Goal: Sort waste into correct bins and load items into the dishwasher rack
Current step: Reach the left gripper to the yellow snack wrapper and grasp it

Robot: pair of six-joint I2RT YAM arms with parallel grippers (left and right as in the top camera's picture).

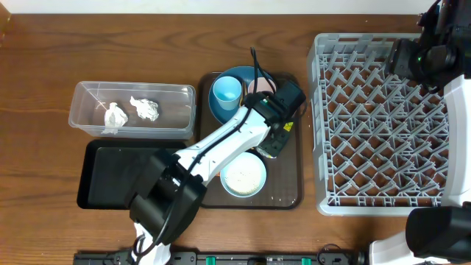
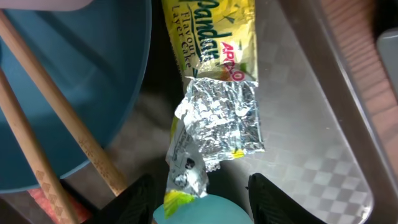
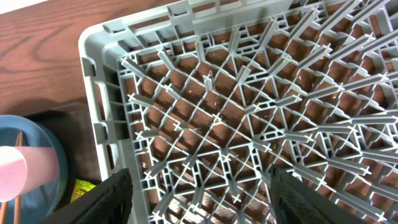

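Directly below the spread left pincer (image 2: 202, 202) lies a torn yellow-green wrapper (image 2: 214, 81), silver foil exposed, at four o'clock of the plate (image 1: 215, 107); right pincer (image 3: 205, 199) gapes empty over rack (image 3: 99, 93).

Wrapper (image 2: 214, 106) torn open beside blue plate (image 2: 74, 74); tissues (image 1: 146, 109) in clear tub (image 1: 169, 88).

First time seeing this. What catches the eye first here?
The big grey dishwasher rack dominates the right. In the middle, the left gripper hangs open over a torn yellow snack wrapper on a crowded dark brown tray. At left, a clear tub holds crumpled tissues.
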